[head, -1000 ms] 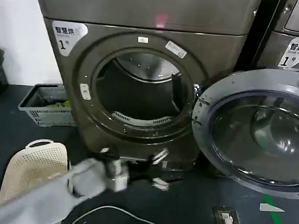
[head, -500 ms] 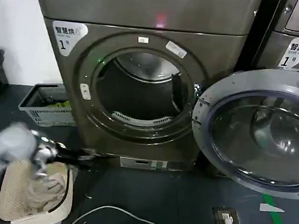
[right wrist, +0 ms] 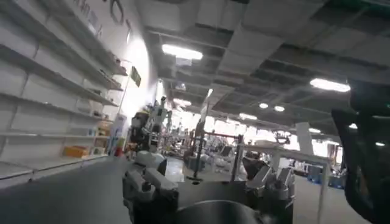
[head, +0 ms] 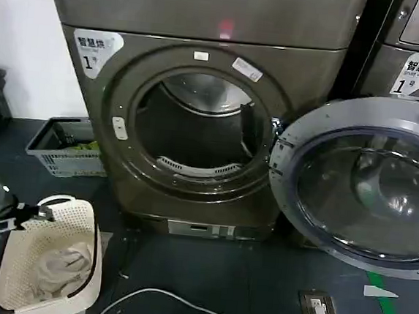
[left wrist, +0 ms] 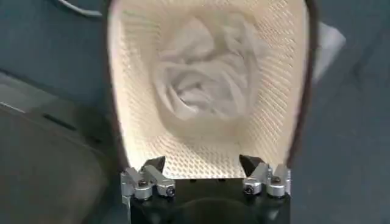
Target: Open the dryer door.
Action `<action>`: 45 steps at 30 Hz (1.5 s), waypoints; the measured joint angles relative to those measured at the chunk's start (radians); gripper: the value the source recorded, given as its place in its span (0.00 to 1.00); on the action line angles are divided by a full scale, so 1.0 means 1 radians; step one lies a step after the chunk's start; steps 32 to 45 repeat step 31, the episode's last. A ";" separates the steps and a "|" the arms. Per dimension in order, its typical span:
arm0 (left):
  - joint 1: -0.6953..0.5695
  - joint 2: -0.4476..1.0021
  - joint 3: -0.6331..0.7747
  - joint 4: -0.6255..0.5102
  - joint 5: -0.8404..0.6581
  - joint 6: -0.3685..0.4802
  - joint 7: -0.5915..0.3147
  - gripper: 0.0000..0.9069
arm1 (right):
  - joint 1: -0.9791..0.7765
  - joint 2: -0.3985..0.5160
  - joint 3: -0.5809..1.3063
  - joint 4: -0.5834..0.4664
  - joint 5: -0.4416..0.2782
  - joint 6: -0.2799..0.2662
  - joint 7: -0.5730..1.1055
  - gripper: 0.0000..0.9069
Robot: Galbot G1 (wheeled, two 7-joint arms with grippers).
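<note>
Left tool point(left wrist: 202, 163) spread, dryer door point(head: 361, 185) swung wide

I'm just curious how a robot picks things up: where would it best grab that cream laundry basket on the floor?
Probably the looped handle at the basket rim's far end. It is a thin bar with a gap under it, so fingers can close round it. Come from above: the basket stands upright and open-topped, cloth inside. The left gripper hangs open just by that handle.

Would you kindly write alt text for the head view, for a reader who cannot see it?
A dryer stands with its round door swung fully open to the right, drum exposed. At lower left, the left gripper hovers at the rim of a cream laundry basket holding pale cloth.
</note>
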 joint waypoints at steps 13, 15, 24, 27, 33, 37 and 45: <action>0.007 0.012 0.009 0.011 0.014 0.001 0.009 1.00 | 0.001 0.002 0.003 -0.011 -0.001 0.000 0.015 1.00; 0.010 0.015 0.009 0.015 0.014 0.001 0.009 1.00 | 0.003 0.003 0.004 -0.012 -0.004 -0.003 0.029 1.00; 0.006 0.019 0.009 0.020 0.014 0.002 0.009 1.00 | 0.006 0.004 0.006 -0.028 -0.006 -0.014 0.045 1.00; 0.006 0.020 0.009 0.021 0.012 0.002 0.009 1.00 | 0.008 0.005 0.003 -0.028 -0.007 -0.014 0.044 1.00; 0.007 0.020 0.010 0.027 0.010 0.002 0.009 1.00 | 0.011 0.006 -0.001 -0.028 -0.007 -0.011 0.043 1.00; 0.007 0.020 0.010 0.027 0.010 0.002 0.009 1.00 | 0.011 0.006 -0.001 -0.028 -0.007 -0.011 0.043 1.00; 0.007 0.020 0.010 0.027 0.010 0.002 0.009 1.00 | 0.011 0.006 -0.001 -0.028 -0.007 -0.011 0.043 1.00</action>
